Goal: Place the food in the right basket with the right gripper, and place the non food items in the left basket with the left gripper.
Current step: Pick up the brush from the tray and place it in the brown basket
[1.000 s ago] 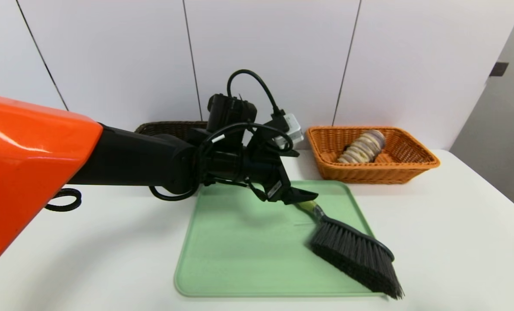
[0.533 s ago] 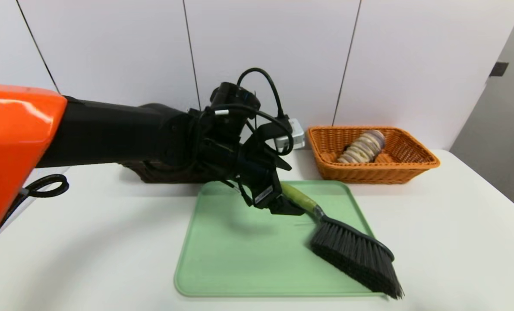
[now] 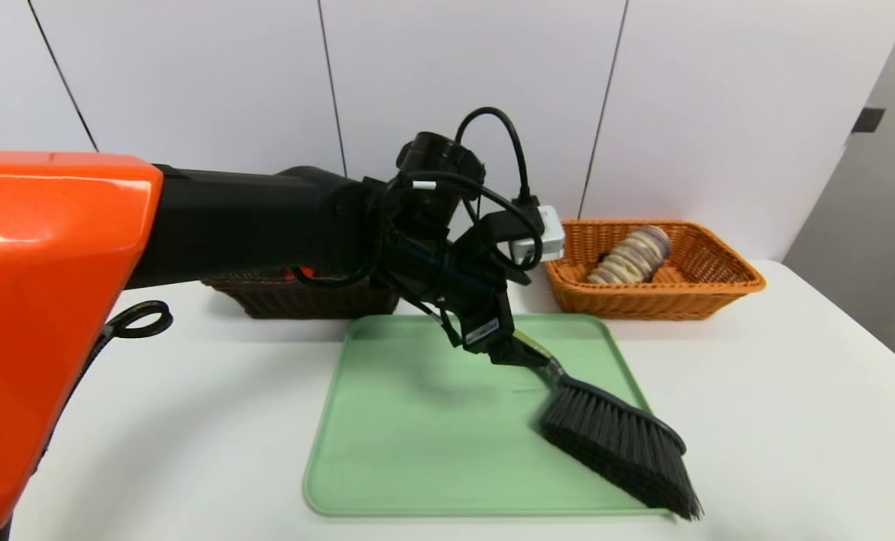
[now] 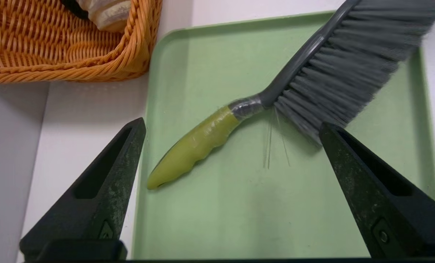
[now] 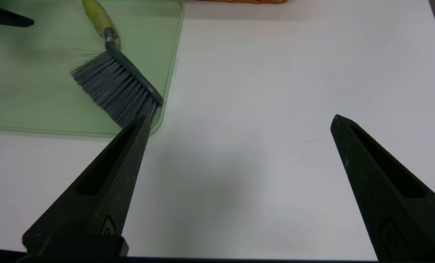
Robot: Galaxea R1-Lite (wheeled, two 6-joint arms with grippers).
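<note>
Left tool [image 4: 232, 126] hangs over the far side of the green tray [image 3: 417, 451], fingers wide apart, nothing between them. The hand brush [image 3: 616, 439] lies flat on the tray, olive-green handle pointing to the back, just below the tool, black bristles reaching the near right corner. No contact visible. Right tool [image 5: 239, 122] is parked above bare white worktop [image 5: 275, 73] right of the tray, fingers spread, empty. Striped roll [image 3: 631, 255] sits in the orange basket [image 3: 718, 289]. Dark brown basket [image 3: 297, 300] stands back left, mostly hidden behind the left arm.
</note>
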